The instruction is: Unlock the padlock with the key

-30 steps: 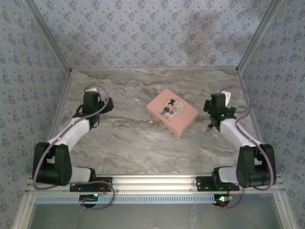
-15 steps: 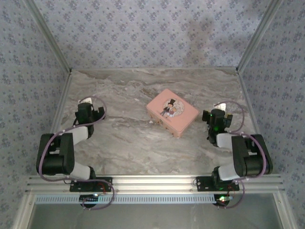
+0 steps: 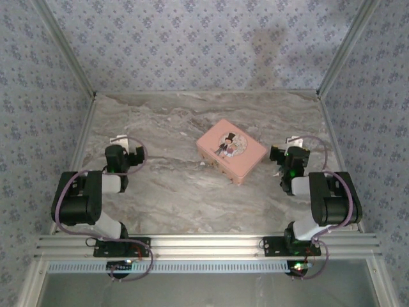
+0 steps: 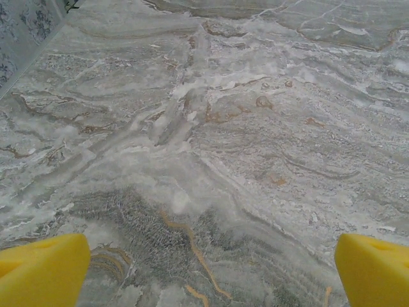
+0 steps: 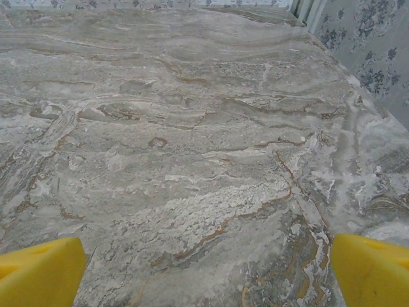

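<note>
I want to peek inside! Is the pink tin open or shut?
Shut. The pink tin has its lid lying flat on top, picture facing up, and no inside showing.

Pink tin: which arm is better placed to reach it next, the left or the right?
Right, probably. In the top view the right tool sits clearly closer to the pink tin than the left tool. Both tools are open and empty, so distance decides.

Bench [image 3: 172, 192]: grey-white marble pattern with wavy veins and thin rust-tan streaks; walls [image 3: 192, 45]: pale blue-grey paper with a repeating small dark-blue floral motif. Tin [image 3: 231, 151]: pink, its lid bearing a cartoon couple in black and white. Left arm [image 3: 83, 204] and right arm [image 3: 329, 201]: black joints, white links, purplish cables; left hand [image 4: 204, 272] and right hand [image 5: 204, 272]: bright yellow pads [image 4: 41, 268].
</note>
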`<state>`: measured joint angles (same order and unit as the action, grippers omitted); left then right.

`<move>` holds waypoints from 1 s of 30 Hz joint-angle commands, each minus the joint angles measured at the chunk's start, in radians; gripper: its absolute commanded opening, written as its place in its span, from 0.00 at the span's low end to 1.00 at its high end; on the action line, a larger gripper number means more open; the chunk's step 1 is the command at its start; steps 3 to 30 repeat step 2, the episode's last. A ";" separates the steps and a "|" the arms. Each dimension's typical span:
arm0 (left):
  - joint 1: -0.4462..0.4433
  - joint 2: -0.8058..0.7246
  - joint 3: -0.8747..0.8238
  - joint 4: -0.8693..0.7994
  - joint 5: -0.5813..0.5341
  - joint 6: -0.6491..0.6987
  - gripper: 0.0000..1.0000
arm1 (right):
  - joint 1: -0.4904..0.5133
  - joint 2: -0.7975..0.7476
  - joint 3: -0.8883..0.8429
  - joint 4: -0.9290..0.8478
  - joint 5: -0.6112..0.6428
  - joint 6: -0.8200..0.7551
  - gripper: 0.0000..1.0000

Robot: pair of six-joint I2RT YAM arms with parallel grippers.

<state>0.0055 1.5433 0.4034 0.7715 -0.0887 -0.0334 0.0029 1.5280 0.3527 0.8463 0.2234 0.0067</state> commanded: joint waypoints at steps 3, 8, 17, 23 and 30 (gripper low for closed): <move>-0.004 -0.009 0.007 0.046 0.016 0.018 0.98 | -0.001 -0.002 0.018 0.015 -0.022 -0.007 1.00; -0.004 -0.009 0.007 0.046 0.016 0.018 0.98 | -0.001 -0.002 0.018 0.015 -0.022 -0.007 1.00; -0.004 -0.009 0.007 0.046 0.016 0.018 0.98 | -0.001 -0.002 0.018 0.015 -0.022 -0.007 1.00; -0.004 -0.009 0.007 0.046 0.016 0.018 0.98 | -0.001 -0.002 0.018 0.015 -0.022 -0.007 1.00; -0.004 -0.009 0.007 0.046 0.016 0.018 0.98 | -0.001 -0.002 0.018 0.015 -0.022 -0.007 1.00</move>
